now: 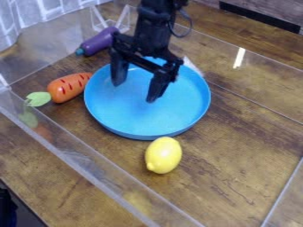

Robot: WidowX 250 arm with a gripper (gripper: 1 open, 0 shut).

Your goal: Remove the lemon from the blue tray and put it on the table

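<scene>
The yellow lemon [164, 155] lies on the dark wooden table [249, 168], just in front of the blue tray [178, 120] and touching or nearly touching its near rim. The tray holds nothing. My gripper [136, 86] hangs over the left part of the tray, pointing down, its two black fingers spread wide with nothing between them. It stands well behind the lemon and apart from it.
An orange carrot [67, 85] with a green top lies left of the tray. A purple eggplant [99, 39] rests at the back left. Clear plastic edging [71, 151] runs along the table's front and left sides.
</scene>
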